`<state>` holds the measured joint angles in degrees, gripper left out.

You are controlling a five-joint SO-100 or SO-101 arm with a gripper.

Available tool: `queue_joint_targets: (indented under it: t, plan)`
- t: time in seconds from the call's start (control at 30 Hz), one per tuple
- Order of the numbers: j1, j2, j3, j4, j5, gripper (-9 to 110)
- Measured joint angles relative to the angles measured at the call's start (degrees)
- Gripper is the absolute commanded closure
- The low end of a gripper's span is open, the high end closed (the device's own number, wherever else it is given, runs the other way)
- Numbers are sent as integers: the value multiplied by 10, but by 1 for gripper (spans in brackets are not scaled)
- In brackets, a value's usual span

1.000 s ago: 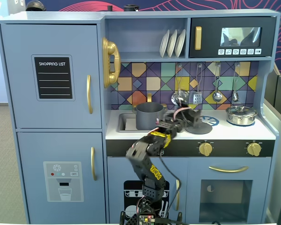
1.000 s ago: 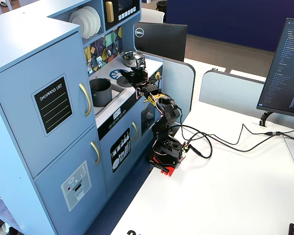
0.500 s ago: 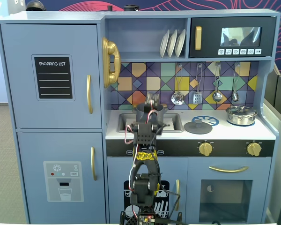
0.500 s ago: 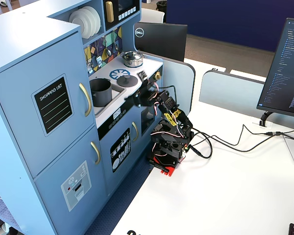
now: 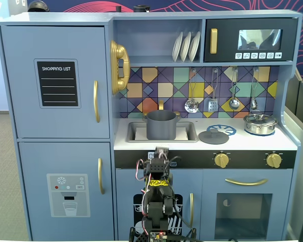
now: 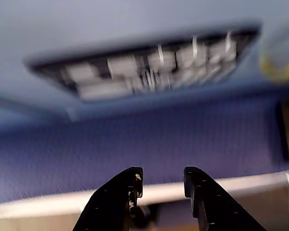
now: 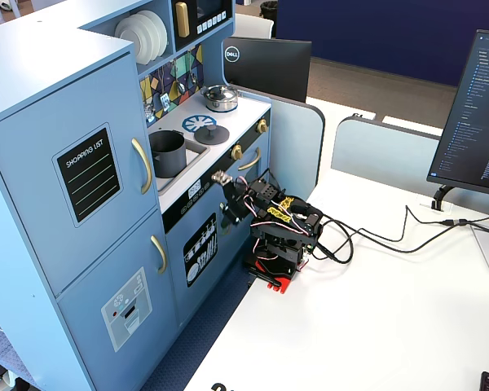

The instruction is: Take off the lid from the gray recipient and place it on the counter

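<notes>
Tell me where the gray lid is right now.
In both fixed views the lid lies flat on the counter, overlapping the blue burner circle, between the gray recipient and the silver pot.

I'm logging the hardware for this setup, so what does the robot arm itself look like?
A small black arm on a red base, with yellow-and-black labels and loose red, white and black wires. Its gripper has two black, tapered fingers dotted with small holes.
</notes>
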<state>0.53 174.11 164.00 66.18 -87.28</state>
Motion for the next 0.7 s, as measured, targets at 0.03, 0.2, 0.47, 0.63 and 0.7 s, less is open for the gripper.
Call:
queue_joint_targets:
  t: [0.03, 0.2, 0.47, 0.63, 0.7]
  plan:
    - [0, 1, 18, -2, -8, 102]
    - [7, 11, 80, 11, -17, 102]
    - [9, 49, 78, 93, 11, 100]
    - [7, 81, 80, 110, -4, 98]
    - [7, 83, 80, 111, -4, 97]
